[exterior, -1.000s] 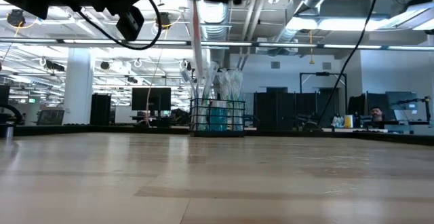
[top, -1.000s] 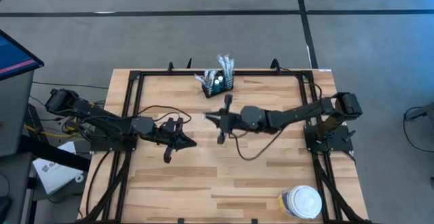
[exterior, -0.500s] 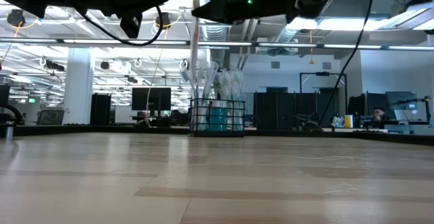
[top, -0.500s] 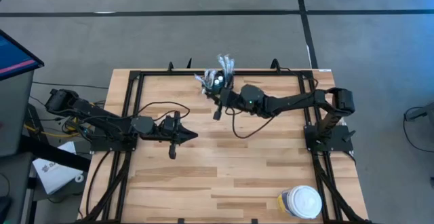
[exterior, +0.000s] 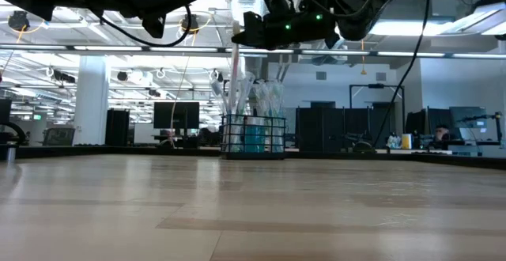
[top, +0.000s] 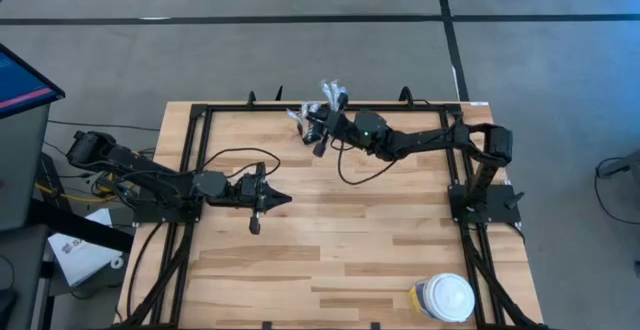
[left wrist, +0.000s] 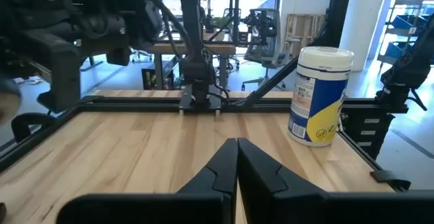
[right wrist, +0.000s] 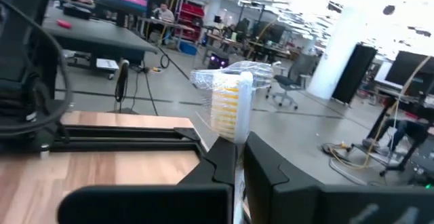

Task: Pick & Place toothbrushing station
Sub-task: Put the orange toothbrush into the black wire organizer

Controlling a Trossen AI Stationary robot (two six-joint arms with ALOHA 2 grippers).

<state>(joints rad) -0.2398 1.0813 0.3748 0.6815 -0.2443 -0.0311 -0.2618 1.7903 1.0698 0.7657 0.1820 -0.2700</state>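
Right gripper (top: 318, 130) is up off the table (top: 330, 240), reaching over the caddy (exterior: 253, 137) at the far table edge. Fingers are pinched together on a wrapped toothbrush (right wrist: 227, 108); in the right wrist view the clear wrapper with the yellow-white brush sticks up right between the fingertips. In the low view a thin pale stick (exterior: 235, 79) hangs down from this gripper, just beside the wrapped brushes standing in the caddy; cannot tell whether its lower end is inside the caddy or only in front of it.

Caddy: black wire holder, upright, directly below and slightly beyond the right gripper, holding several wrapped brushes and something teal. In the high view it is mostly hidden under the gripper, only wrapper tips (top: 331, 92) showing past it.

Left gripper (top: 282, 199) waits well apart from the caddy, over the table's left-middle, fingers closed with nothing between them; left wrist view shows the two fingers (left wrist: 261, 173) touching.

Jar (top: 443, 297) with white lid and yellow label stands near the near right corner, far from both grippers, ahead of the left gripper in its wrist view (left wrist: 319, 95).

A person (exterior: 439, 137) sits in the room behind, low view right.
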